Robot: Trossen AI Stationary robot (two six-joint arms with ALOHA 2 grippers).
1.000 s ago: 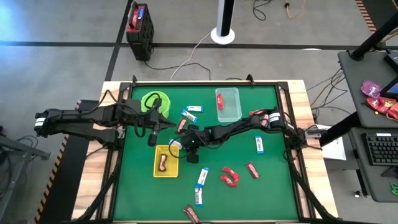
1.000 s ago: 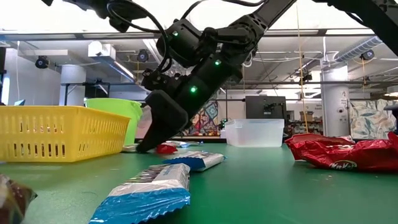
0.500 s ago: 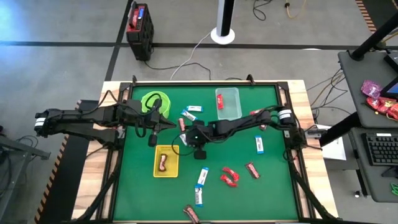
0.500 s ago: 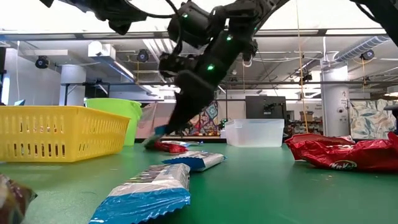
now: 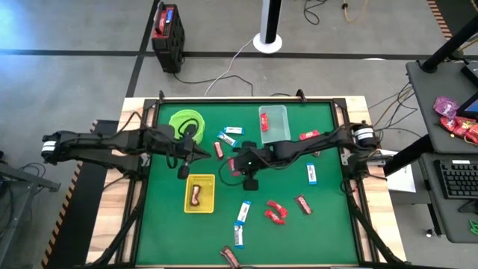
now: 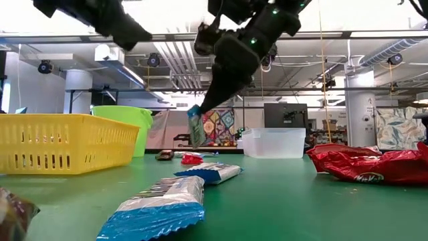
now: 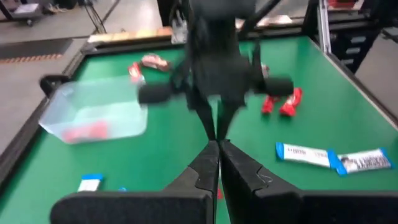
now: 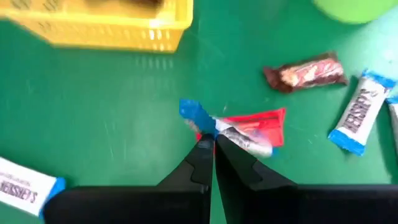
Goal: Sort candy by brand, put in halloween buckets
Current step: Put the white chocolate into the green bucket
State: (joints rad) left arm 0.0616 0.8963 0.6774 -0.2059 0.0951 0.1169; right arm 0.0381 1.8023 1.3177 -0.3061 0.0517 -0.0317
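My right gripper hangs over the table's middle, shut on a blue-and-white candy. A red candy lies on the mat right beneath it. My left gripper is shut and empty, held above the mat between the lime-green bucket and the yellow basket. A brown bar lies in the basket, and a red one in the clear tub. Other blue-and-white, red and brown candies lie flat on the mat. My right gripper pinches the blue-and-white candy between its two fingertips by the upper end. The fingers slant down from above. The bar is lifted clear of the mat and hangs nearly upright below them, its blue lower end free.
Two blue-and-white bars and a brown one lie near the green bucket. A red bar sits under my right arm, and more candy lies by the near edge. A raised black frame borders the green mat.
My right gripper has closed, risen from the mat beside the yellow basket and moved toward the table's right. The blue-and-white candy, which lay at its fingertips on the mat, is now lifted clear and hangs below them.
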